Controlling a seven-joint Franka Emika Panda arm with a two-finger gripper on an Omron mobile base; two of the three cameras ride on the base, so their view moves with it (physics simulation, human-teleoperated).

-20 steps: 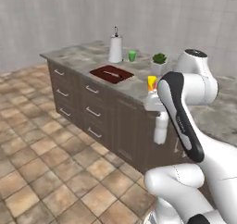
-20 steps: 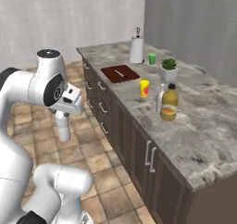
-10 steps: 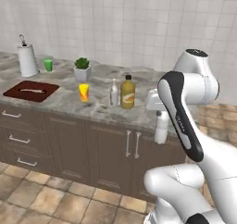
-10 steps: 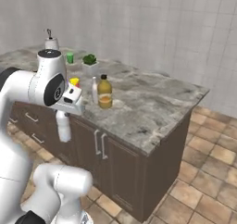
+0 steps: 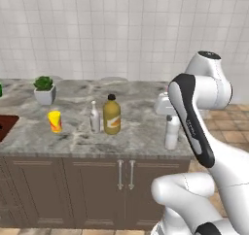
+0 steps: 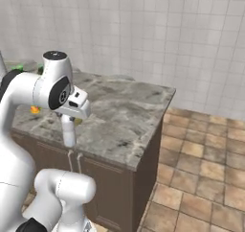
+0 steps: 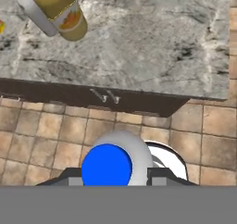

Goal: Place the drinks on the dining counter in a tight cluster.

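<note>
My end effector (image 7: 116,181) is pinched on the small white plastic bottle with the blue cap (image 7: 115,162); in the hand view its round cap sits between my two dark fingertips (image 7: 69,181). The bottle hangs upright below my hand, in front of the long grey-brown marbled stone counter (image 5: 141,132), its lower part level with the counter's front edge in the left base view (image 5: 171,132). In the hand view the bottle is over the brown floor tiles (image 7: 41,130), short of the front edge and the brown cabinet doors (image 5: 97,185).

Measured from that front edge, the stone to the right of the other drinks is bare back to the white tiled wall (image 5: 121,30). The counter ends in a square corner (image 6: 170,89), with open tiled floor beyond it.

On the counter I count two more bottles: one big orange-yellow jug-like bottle with a black cap (image 5: 112,115) and one slim beige-white bottle (image 5: 95,117), standing just beside each other, a little back from the front edge. Left of them, apart, stands one short yellow cup with red marks (image 5: 55,121). Further back near the wall is one small green plant in a white pot (image 5: 44,89).
</note>
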